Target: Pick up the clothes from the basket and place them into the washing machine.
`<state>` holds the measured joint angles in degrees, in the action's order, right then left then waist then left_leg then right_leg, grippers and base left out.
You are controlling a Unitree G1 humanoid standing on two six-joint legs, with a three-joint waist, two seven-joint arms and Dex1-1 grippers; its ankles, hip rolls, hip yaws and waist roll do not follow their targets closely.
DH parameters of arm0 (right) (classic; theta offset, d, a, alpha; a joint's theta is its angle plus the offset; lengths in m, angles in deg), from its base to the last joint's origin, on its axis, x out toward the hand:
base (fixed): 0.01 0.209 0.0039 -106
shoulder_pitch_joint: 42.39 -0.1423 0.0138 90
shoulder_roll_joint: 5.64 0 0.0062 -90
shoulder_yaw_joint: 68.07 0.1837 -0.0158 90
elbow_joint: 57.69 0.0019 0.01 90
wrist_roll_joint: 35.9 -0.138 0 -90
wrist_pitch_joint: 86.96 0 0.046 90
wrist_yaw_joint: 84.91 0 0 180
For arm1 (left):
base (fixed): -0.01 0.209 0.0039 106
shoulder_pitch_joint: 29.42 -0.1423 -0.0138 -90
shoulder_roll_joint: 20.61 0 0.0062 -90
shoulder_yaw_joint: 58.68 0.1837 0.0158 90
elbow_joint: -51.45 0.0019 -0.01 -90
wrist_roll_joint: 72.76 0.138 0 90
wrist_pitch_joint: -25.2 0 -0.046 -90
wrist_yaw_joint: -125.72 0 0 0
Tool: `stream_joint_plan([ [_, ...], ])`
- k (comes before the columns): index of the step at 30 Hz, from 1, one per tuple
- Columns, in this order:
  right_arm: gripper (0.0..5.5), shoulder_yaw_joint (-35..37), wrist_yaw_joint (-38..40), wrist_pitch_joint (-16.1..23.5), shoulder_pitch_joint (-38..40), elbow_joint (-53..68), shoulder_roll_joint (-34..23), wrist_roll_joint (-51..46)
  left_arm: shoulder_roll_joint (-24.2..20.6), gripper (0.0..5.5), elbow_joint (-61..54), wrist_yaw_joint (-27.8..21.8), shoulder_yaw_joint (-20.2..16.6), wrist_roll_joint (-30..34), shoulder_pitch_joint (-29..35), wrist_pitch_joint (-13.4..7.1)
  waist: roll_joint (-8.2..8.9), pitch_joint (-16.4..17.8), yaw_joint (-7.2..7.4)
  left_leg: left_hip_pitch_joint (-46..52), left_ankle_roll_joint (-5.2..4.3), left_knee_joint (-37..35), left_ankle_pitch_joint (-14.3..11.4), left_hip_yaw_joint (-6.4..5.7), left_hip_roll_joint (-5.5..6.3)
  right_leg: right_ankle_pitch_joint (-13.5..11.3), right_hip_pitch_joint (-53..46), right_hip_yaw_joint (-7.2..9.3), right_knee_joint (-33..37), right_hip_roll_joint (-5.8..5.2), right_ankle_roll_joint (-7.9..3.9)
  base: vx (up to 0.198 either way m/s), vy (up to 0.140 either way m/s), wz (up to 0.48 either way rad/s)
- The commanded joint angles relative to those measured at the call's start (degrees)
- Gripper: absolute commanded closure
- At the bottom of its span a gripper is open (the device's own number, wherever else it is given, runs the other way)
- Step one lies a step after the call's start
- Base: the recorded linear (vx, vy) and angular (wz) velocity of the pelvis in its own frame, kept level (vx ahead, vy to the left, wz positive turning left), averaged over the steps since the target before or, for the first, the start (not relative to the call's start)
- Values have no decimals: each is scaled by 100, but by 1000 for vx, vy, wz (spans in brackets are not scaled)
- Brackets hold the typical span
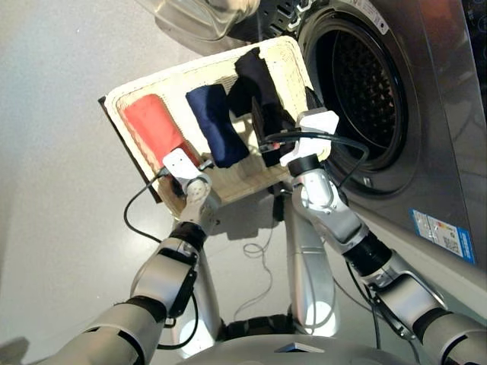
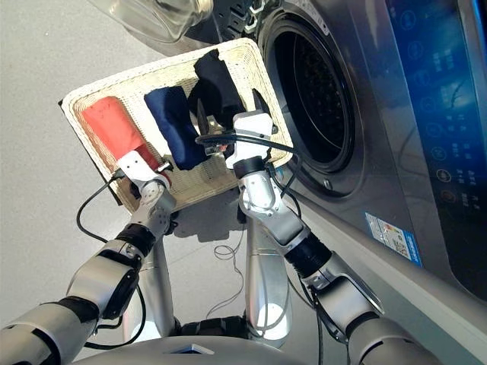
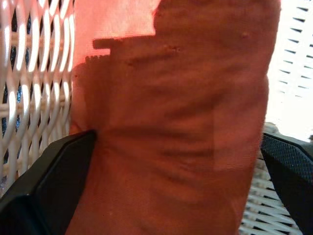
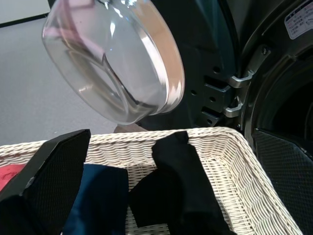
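Observation:
The cream-white wicker basket [image 1: 281, 57] stands in front of me, left of the washing machine [image 1: 426, 114] with its drum hole [image 1: 365, 87] uncovered. Three clothes lie side by side in it: coral-red [image 1: 151, 123], navy blue [image 1: 217, 125] and black [image 1: 255, 80]. My left gripper [image 1: 181, 156] is down on the near end of the coral-red garment [image 3: 171, 98], open, one finger [image 3: 44, 191] on each side of the cloth. My right gripper [image 1: 268, 141] hovers open over the near end of the black garment [image 4: 176, 186], not touching it.
The round clear-glass door [image 4: 112, 63] hangs open beyond the basket's far rim, hinged at the machine's left side. Black cables [image 1: 137, 213] trail from both wrists down over the grey floor [image 1: 53, 190]. A blue-lit control panel [image 2: 434, 91] runs along the machine's front.

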<state>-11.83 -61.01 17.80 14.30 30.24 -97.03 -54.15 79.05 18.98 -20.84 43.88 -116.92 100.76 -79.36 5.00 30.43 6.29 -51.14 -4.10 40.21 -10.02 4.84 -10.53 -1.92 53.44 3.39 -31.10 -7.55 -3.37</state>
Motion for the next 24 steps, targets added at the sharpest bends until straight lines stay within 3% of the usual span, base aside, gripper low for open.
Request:
stream_joint_plan([
  [1, 0, 92, 46, 490, -58, 674, -23, 110, 149, 0, 311, 80, -10, -29, 72, 0, -28, -64, 41, -101, 24, -123, 196, 9, 200, 761, 180, -84, -870, -122, -219, 0, 0, 0],
  [2, 0, 100, 32, 500, -43, 683, -27, 83, 156, 0, 332, 60, -6, -16, 65, 23, -32, -64, 41, -104, 21, -120, 201, 6, 205, 761, 176, -72, -872, -130, -217, 0, 0, 0],
  [3, 0, 104, 42, 495, -35, 698, -34, 86, 143, 47, 309, 74, 0, -22, 59, -1, -37, -64, 36, -106, 21, -118, 202, -1, 207, 757, 172, -73, -872, -131, -214, 0, 0, 0],
  [4, 0, 102, 33, 497, -34, 703, -41, 79, 146, 349, 334, 68, 4, -22, 61, 15, -40, -64, 37, -108, 21, -117, 203, -5, 207, 759, 174, -78, -885, -130, -213, 0, 0, 0],
  [5, 0, 101, 35, 499, -25, 707, -46, 80, 147, 485, 371, 58, 10, -30, 67, 23, -39, -64, 38, -100, 17, -128, 206, -5, 204, 755, 163, -73, -869, -138, -219, 0, 0, 0],
  [6, 0, 100, 30, 506, -22, 702, -49, 74, 148, 550, 387, 56, 5, -36, 73, 21, -40, -64, 39, -92, 12, -132, 207, -1, 197, 754, 158, -70, -871, -142, -219, 0, 0, 0],
  [10, 0, 120, 43, 518, -1, 659, -52, 65, 112, 550, 434, 35, 3, 50, 62, 69, -35, -64, 40, -7, -2, -173, 216, 34, 180, 746, 80, -76, -822, -145, -229, 0, 0, 0],
  [14, 0, 164, -5, 518, 14, 625, -108, 155, 18, 550, 210, 70, 175, 566, 3, 68, -48, -64, 26, 159, -17, -309, 266, 58, 193, 696, -63, -72, -711, -143, -233, 0, 0, 0],
  [16, 0, 220, -29, 527, 59, 617, -129, 169, -68, 550, -274, 152, 415, 1015, -135, -1, -64, -64, 2, 303, -8, -463, 315, 91, 234, 635, -192, -71, -574, -145, -250, 0, 0, 0],
  [19, 0, 386, -144, 571, 226, 665, -283, 312, -386, 550, -1343, 308, 898, 2306, -518, -25, -94, -64, -48, 552, -10, -743, 404, 103, 293, 573, -453, -17, -369, -185, -271, 0, 0, 0],
  [24, 0, 705, -147, 667, 510, 740, -438, 437, -771, 550, -2729, 357, 964, 3158, -1323, -255, -123, -64, -172, 1061, -16, -1222, 539, 112, 410, 496, -984, 41, 47, -214, -288, 0, 0, 0],
])
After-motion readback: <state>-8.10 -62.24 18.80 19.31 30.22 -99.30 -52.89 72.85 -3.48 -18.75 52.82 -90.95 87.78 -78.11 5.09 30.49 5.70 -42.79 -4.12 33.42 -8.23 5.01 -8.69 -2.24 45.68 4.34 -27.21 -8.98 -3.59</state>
